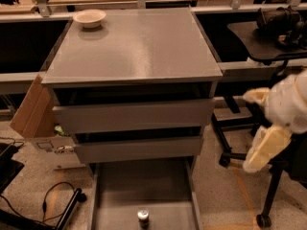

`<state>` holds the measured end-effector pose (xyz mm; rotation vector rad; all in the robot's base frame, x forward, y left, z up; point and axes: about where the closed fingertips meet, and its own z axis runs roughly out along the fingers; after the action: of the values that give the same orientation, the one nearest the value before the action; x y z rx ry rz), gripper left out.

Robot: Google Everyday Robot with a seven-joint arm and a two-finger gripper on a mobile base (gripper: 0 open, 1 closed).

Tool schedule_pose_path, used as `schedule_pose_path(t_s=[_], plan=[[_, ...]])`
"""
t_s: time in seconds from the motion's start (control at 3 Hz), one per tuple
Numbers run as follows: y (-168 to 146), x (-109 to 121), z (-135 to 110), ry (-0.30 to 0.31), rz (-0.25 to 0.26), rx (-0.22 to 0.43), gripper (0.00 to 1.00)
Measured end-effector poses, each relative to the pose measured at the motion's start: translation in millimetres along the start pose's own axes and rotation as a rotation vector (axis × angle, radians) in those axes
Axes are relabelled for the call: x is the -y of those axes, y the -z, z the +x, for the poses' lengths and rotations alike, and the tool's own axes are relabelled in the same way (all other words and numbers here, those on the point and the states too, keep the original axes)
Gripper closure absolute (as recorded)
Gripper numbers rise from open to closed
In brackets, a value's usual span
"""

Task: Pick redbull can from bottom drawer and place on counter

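Observation:
The redbull can stands upright on the floor of the open bottom drawer, near its front end, with its shiny top showing. The counter is the grey top of the cabinet. My gripper hangs in the air to the right of the cabinet, level with the two closed drawers, well above and to the right of the can. Its cream fingers are spread apart and hold nothing.
A shallow cream bowl sits on the counter's far left corner. A cardboard box leans against the cabinet's left side, with cables on the floor. An office chair and a dark side table stand on the right.

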<state>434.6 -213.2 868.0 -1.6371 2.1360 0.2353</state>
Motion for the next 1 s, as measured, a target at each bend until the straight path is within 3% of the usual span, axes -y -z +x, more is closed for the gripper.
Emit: schedule_pose_path(t_s=[0.33,0.67,1.0], plan=[[-84,-24,35,-0.062,-0.065,0.211,0.00],[-144,-14,47,-0.115,-0.021,0.428,0.00],[-171,1,54,-0.137,0.005,0.500,0.00]])
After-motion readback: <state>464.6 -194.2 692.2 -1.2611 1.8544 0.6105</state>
